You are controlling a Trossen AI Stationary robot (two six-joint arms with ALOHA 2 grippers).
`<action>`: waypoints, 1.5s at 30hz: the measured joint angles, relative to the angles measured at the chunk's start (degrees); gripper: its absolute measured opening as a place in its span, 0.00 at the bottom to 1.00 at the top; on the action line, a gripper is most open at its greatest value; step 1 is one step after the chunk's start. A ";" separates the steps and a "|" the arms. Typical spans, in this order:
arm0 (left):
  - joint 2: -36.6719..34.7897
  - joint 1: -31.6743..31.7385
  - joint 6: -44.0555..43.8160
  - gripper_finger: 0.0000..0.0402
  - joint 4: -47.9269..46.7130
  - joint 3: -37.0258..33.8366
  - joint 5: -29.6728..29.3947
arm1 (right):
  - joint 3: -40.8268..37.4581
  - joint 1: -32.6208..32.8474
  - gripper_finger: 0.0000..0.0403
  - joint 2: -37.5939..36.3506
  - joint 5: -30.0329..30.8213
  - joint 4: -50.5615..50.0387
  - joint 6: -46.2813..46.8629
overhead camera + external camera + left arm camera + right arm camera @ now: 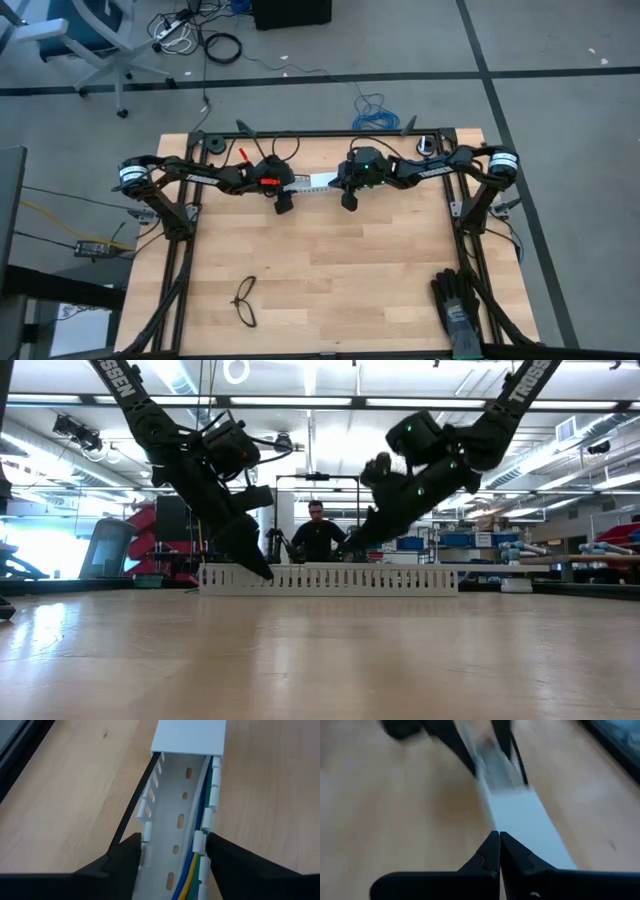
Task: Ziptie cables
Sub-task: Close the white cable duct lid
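White slotted duct [175, 815] sits between the left gripper's [172, 855] spread fingers, which steady its walls around the cables [192, 870]; the right gripper's [499, 851] fingers are together.

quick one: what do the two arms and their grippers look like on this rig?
Both arms are dark, jointed tubes with white lettering along the links and white bands at the shoulder joints. The left gripper carries a red patch near its wrist; the right gripper shows green lights. The fingers are matte black wedges. Thin black cables loop along each arm.
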 joint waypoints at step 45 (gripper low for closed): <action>0.11 -0.50 -0.06 0.71 6.42 -0.04 0.19 | 2.94 -1.62 0.00 3.40 -8.69 7.39 0.49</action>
